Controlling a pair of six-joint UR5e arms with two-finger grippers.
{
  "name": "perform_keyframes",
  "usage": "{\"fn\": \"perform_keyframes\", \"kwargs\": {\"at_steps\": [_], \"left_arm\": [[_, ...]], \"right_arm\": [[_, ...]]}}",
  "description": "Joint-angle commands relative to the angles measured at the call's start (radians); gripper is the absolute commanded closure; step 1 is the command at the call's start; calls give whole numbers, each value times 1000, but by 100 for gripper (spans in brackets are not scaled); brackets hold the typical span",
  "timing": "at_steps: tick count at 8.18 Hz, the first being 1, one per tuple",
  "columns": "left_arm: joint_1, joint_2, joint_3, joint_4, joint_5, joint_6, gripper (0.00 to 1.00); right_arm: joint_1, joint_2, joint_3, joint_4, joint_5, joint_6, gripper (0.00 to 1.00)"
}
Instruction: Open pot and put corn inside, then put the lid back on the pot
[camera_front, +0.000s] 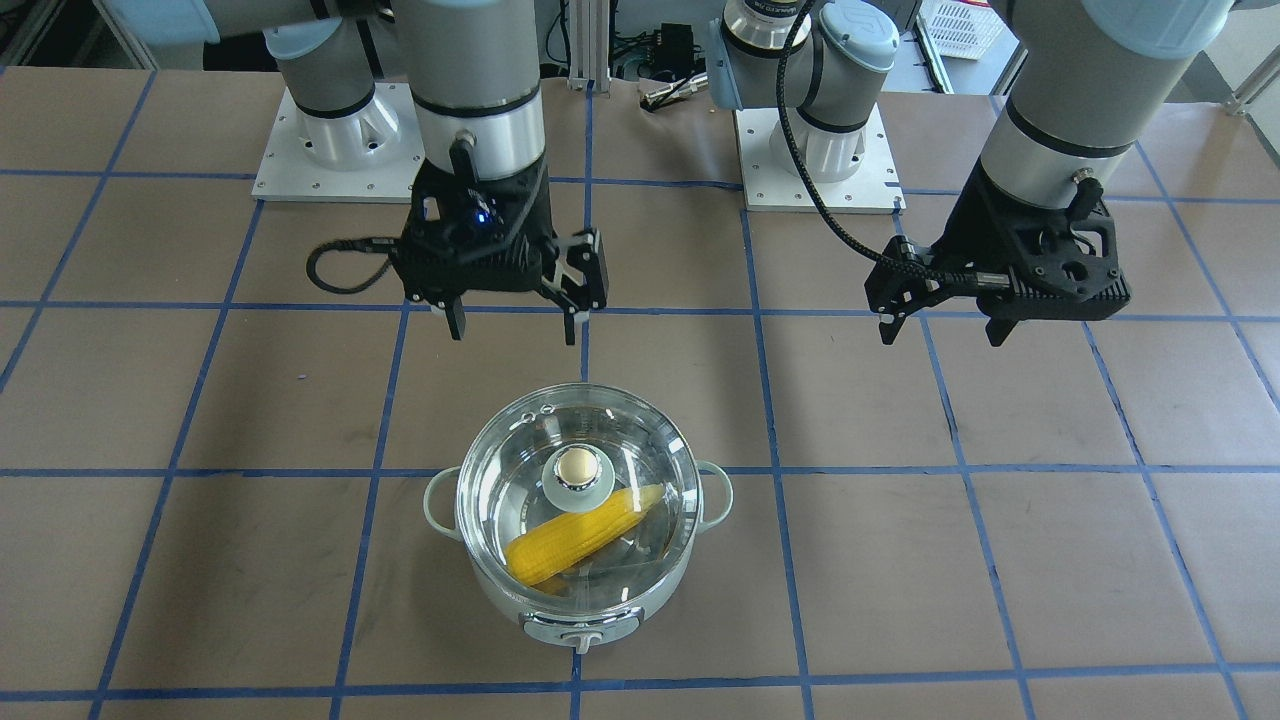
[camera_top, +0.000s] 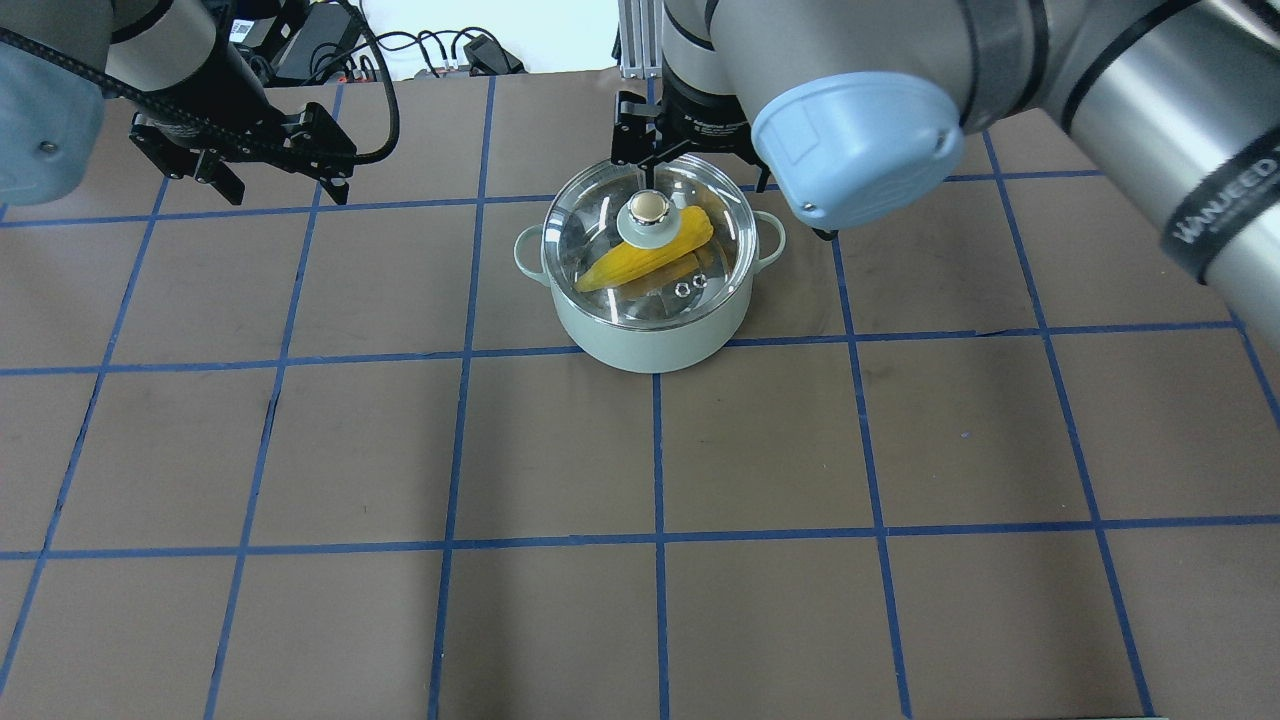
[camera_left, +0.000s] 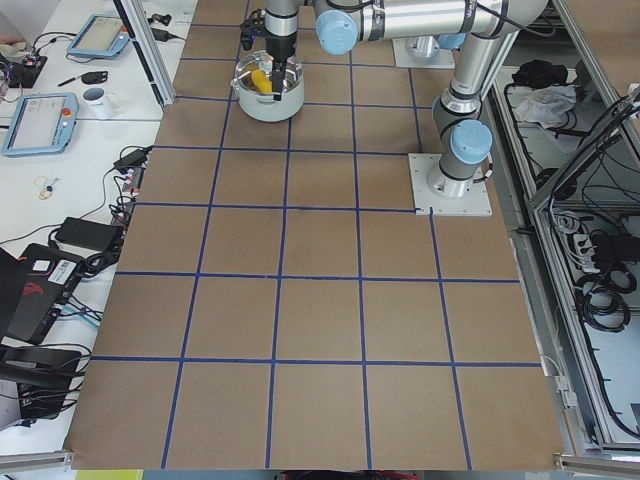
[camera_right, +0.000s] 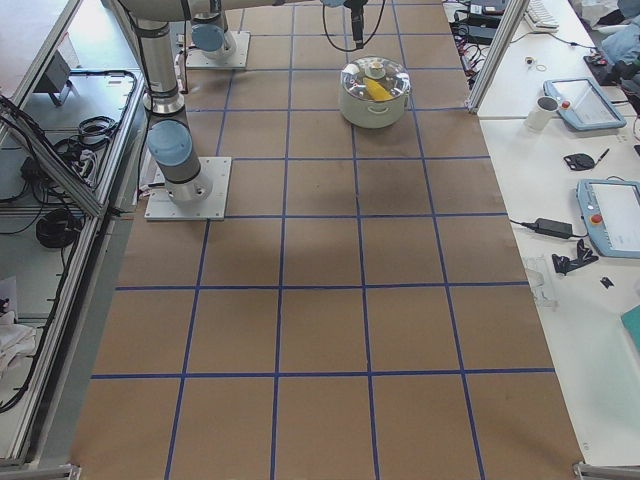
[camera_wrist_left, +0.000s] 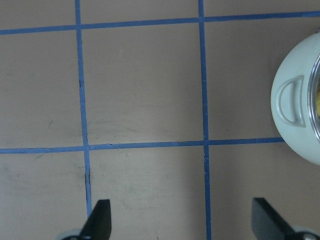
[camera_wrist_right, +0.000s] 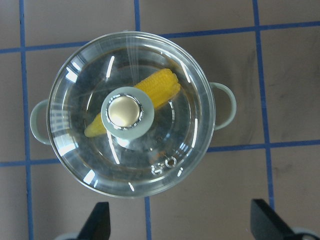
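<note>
The mint-green pot (camera_front: 500, 590) stands on the table with the clear glass lid (camera_front: 520, 470) seated on it. The yellow corn (camera_front: 580, 535) lies inside, seen through the glass. My right gripper (camera_front: 513, 330) is open and empty, raised above the table just on the robot's side of the pot. In the right wrist view the lid (camera_wrist_right: 80, 90), its knob (camera_wrist_right: 123, 111) and the corn (camera_wrist_right: 160, 85) lie ahead of the open fingertips (camera_wrist_right: 100, 220). My left gripper (camera_front: 940, 335) is open and empty, well off to the pot's side. In the left wrist view the pot (camera_wrist_left: 295, 100) shows at the right edge.
Two arm base plates (camera_front: 330, 150) (camera_front: 815, 160) sit at the robot's edge of the table. Blue tape lines grid the brown tabletop (camera_top: 560, 450). A side bench with tablets and a mug (camera_right: 543, 110) runs past the far table edge.
</note>
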Motion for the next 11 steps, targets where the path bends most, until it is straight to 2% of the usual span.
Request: {"fn": "perform_keyframes", "kwargs": {"at_steps": [1, 5, 6, 7, 11], "left_arm": [[-2, 0, 0, 0, 0, 0, 0], [0, 0, 0, 0, 1, -2, 0], [-2, 0, 0, 0, 1, 0, 0], [-2, 0, 0, 0, 1, 0, 0], [-2, 2, 2, 0, 1, 0, 0]], "right_arm": [[-50, -103, 4, 180, -1, -131, 0], [-283, -147, 2, 208, 2, -424, 0], [-315, -158, 2, 227, 17, -440, 0], [-314, -160, 4, 228, 78, -431, 0], [-314, -160, 4, 224, 74, -441, 0]]}}
